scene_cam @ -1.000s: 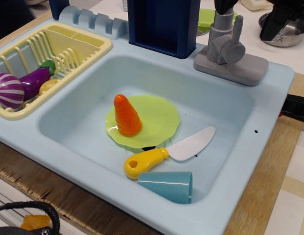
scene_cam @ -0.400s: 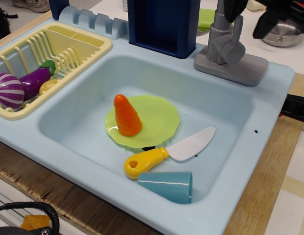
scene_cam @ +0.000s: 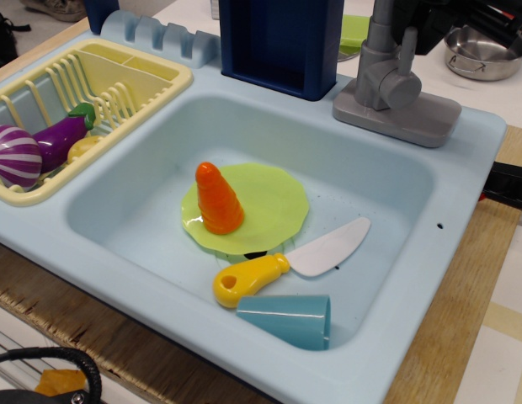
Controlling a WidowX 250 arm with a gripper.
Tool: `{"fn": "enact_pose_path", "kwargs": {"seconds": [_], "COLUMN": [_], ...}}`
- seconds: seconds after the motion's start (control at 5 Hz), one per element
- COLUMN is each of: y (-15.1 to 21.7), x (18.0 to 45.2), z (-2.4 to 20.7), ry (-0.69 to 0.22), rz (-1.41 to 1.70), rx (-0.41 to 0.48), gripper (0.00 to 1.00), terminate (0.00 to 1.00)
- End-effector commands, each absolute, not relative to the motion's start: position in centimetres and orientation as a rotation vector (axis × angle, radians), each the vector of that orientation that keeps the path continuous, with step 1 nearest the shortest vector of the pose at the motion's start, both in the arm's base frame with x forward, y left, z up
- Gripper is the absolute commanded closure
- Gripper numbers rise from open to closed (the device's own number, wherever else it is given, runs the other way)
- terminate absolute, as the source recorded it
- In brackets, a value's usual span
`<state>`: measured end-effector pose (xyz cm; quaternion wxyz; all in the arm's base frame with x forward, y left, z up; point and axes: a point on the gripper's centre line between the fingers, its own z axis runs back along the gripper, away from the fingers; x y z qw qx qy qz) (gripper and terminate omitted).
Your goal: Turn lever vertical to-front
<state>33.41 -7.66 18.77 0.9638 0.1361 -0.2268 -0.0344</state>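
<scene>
- The lever sits far right, sticking straight up from the round hub on the grey faucet, right beside the column.
- The pincer is the dark shape at the top edge, hanging just over and slightly right of the lever tip. Can't tell if it's open or closed, since most of it is cut off by the frame. It doesn't look like it's got the lever yet.
- To do this step well, I'd drop down so the jaws straddle the slim rod near its rounded tip, not the fat column next to it. More leverage up there too.
- Then sweep in an arc around the hub toward the near side, not a straight pull. A straight pull would likely slip off or tug the whole faucet base.
- Light squeeze should do, I reckon. It's smooth plastic, so a slip is the main risk.
- Stuff in the sink, like the carrot, plate, knife and cup, is well apart, so no worry there.
</scene>
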Motion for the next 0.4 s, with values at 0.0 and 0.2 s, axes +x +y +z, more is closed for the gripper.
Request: {"fn": "enact_pose_path", "kwargs": {"seconds": [0.0,0.2], "y": [-6.5,-5.5], "x": [32.2,30.9], "z": [19.9,19.8], "ry": [-0.473,-0.423], "rz": [-0.021,0.007], "rx": [0.262,0.244], "gripper": [1.00,1.00], "terminate": [0.00,0.00]}}
